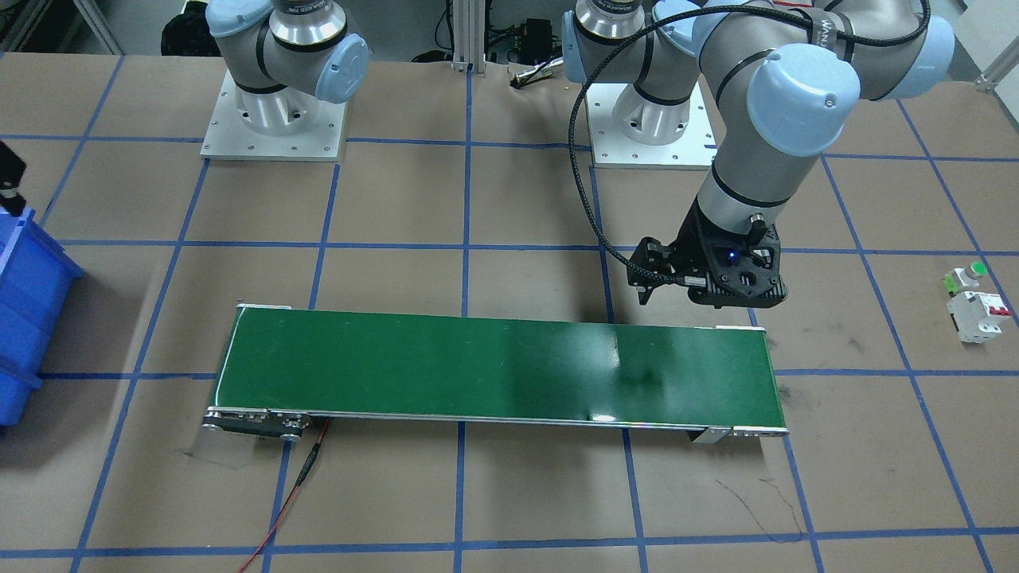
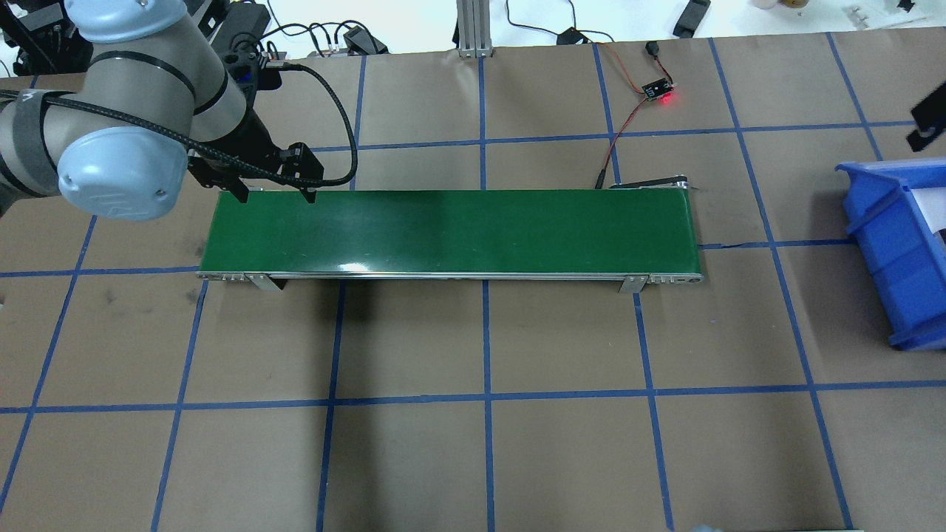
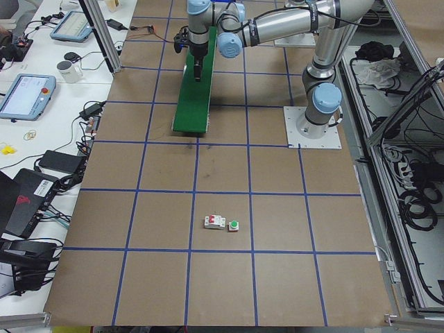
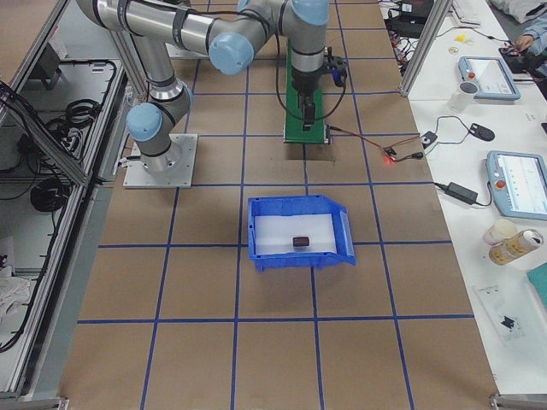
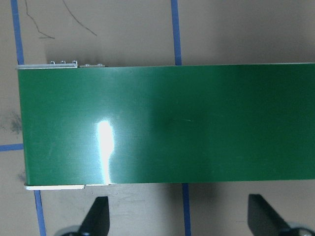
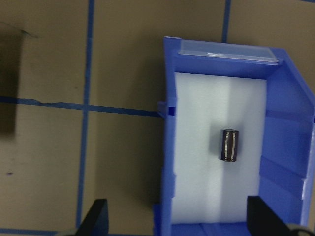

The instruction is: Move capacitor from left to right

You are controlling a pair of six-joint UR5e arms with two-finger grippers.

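Capacitor: lies on its side on the white foam floor of the blue bin, at the table's right end, well apart from the belt.
Long axis: flat on the foam. In the right wrist view it runs up and down the picture, nearly parallel to the bin's long left wall and tipped only slightly. From the table's right end it sits crosswise to the belt's run. I cannot tell one end from the other.
Look: a stubby dark cylinder, brown-maroon and glossy, with two pale streaks along its length and a lighter rim at the upper end. It is small against the bin.
Right gripper: hangs above the bin with its fingers spread wide and nothing between them. The capacitor lies below, clear of both.
Left gripper: hangs over the belt's left end, above the surface. Its fingers are spread apart and hold nothing.
Belt: a long green strip across mid-table, with a glare patch near its left end.
Breaker and button: just beside each other on the paper, beyond the belt's left end.
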